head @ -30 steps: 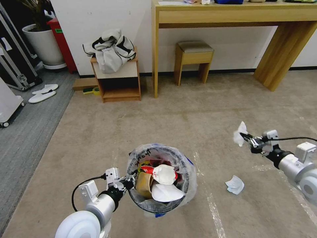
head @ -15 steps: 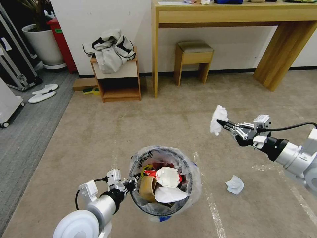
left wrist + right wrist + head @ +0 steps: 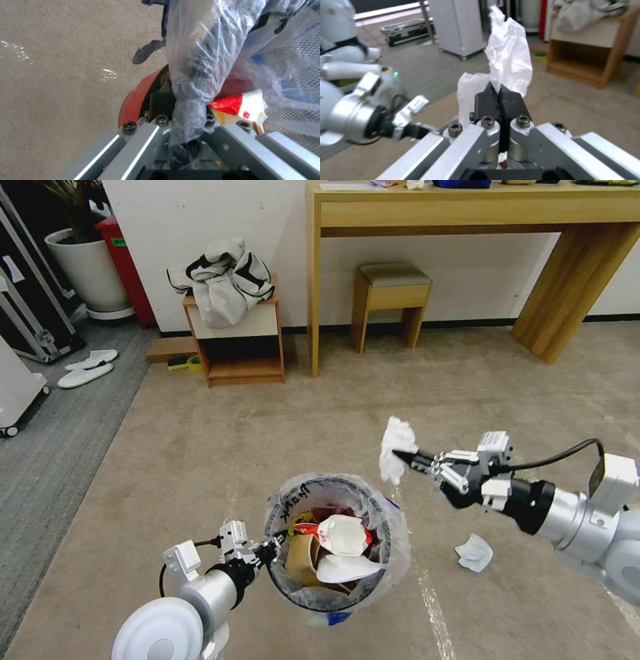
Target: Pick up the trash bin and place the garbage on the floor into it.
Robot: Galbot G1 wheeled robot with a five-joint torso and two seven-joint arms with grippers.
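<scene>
The left claw (image 3: pixel 272 549) is clamped on the near-left rim of the trash bin (image 3: pixel 337 597), pinching the crinkled clear plastic bag (image 3: pixel 200 75) together with the red wall, as the left wrist view shows from close up. The bin sits low in front of the robot over the beige carpet floor (image 3: pixel 200 460), and whether its base touches the carpet cannot be told. Inside it lie a crumpled brown paper bag (image 3: pixel 303 560), a crushed red-and-white wrapper (image 3: pixel 340 533) and a flat white oval piece (image 3: pixel 347 569), all piled against one another. The right claw (image 3: pixel 399 453) hangs in the air just beyond the bin's far-right rim, its black fingertips (image 3: pixel 500 100) pressed tight together on a crumpled white tissue (image 3: pixel 396 448), which sticks up past the tips and is clear of the bag's edge. A second crumpled tissue (image 3: pixel 475 553) lies on the carpet to the right of the bin, under the right arm, near a shiny tape line (image 3: pixel 427 593). Farther back, against the wall, stand a small wooden shelf unit (image 3: pixel 237 340) with a bundle of grey-and-white clothing (image 3: pixel 223 280) on top, a padded stool (image 3: pixel 390 297) and a long wooden counter (image 3: pixel 467 210).
</scene>
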